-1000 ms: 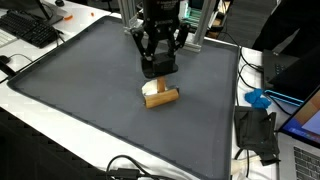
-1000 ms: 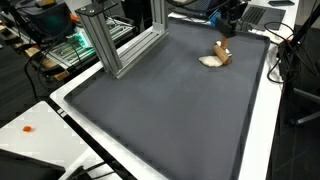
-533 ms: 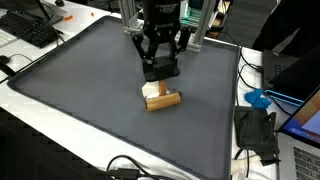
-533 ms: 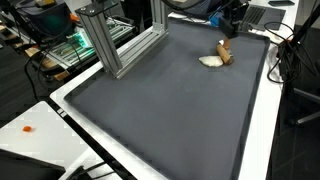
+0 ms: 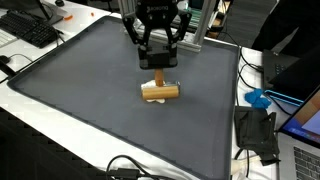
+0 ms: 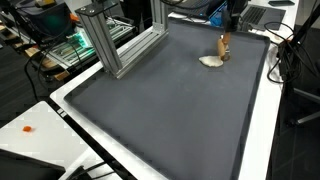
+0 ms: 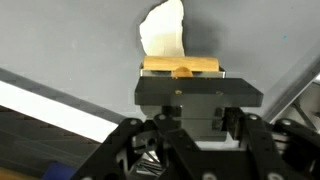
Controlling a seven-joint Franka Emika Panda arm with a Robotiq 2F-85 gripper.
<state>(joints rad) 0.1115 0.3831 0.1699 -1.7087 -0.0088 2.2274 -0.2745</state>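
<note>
Across the closed fingertips of the claw (image 7: pixel 182 84) sits the wooden roller (image 7: pixel 181 66), pinched by the handle at its middle and held level, low over the grey mat (image 5: pixel 80 90) that covers the bench (image 5: pixel 35 128). Whether it clears the mat I cannot tell. Just beyond it lies a white lump (image 7: pixel 163 30), close to it or touching. Gripped only by its handle, the roller could swivel or slip out, and a careless drop or sideways move would likely knock the white lump away.
</note>
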